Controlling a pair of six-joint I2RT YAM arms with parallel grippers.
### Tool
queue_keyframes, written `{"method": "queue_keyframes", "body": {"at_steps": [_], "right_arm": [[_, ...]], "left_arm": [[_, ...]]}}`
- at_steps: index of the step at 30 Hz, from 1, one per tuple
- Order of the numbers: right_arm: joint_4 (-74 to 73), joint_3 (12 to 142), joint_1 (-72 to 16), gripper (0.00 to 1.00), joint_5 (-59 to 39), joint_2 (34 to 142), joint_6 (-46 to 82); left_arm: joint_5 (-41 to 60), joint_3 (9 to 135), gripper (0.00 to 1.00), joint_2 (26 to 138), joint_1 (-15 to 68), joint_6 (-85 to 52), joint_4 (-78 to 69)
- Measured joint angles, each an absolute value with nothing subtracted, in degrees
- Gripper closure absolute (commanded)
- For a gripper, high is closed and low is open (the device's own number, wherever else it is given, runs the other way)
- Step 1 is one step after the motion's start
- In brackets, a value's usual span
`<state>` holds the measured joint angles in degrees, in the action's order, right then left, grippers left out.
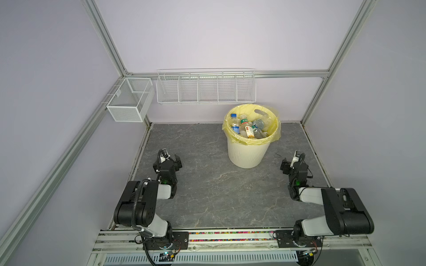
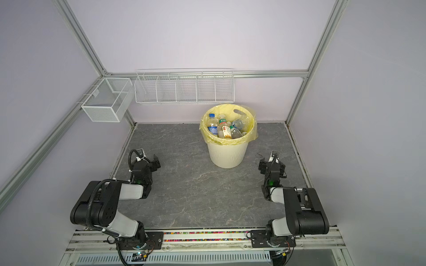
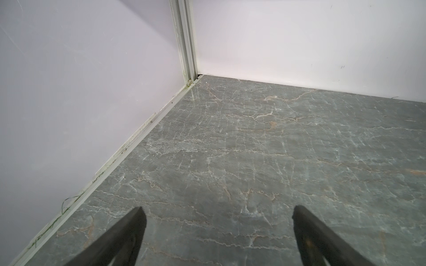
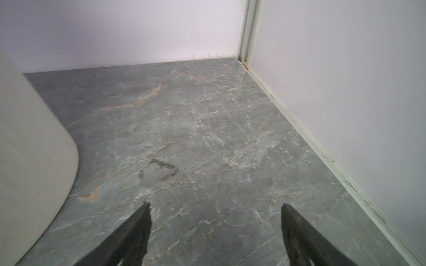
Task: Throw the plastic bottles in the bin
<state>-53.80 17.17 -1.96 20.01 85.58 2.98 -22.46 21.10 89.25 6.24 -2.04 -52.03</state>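
Note:
The bin (image 1: 246, 154) (image 2: 227, 157), a cream-white ribbed bucket with a yellow liner, stands at the back of the grey floor, right of centre. Several plastic bottles (image 1: 250, 127) (image 2: 228, 129) lie heaped inside it, mostly clear with blue, white and red labels. No bottle lies on the floor in any view. My left gripper (image 1: 171, 159) (image 2: 151, 159) hangs low near the left wall, open, with only bare floor between its fingers in the left wrist view (image 3: 217, 210). My right gripper (image 1: 291, 161) (image 2: 270, 161) is open and empty (image 4: 215, 207), just right of the bin's wall (image 4: 34, 149).
Two white wire baskets hang on the frame: a small mesh one (image 1: 129, 101) at the back left and a long divided one (image 1: 206, 88) on the back wall above the bin. A dark scuff (image 4: 163, 168) marks the floor ahead of the right gripper. Walls close both sides.

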Motion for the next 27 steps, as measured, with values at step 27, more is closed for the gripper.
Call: {"method": "queue_keyframes", "body": {"at_steps": [27], "right_arm": [[-52.1, 20.5, -2.0, 0.11, 15.8, 88.7, 0.8]], "left_arm": [[-22.0, 21.1, 0.01, 89.3, 6.1, -1.8, -52.5]]}}
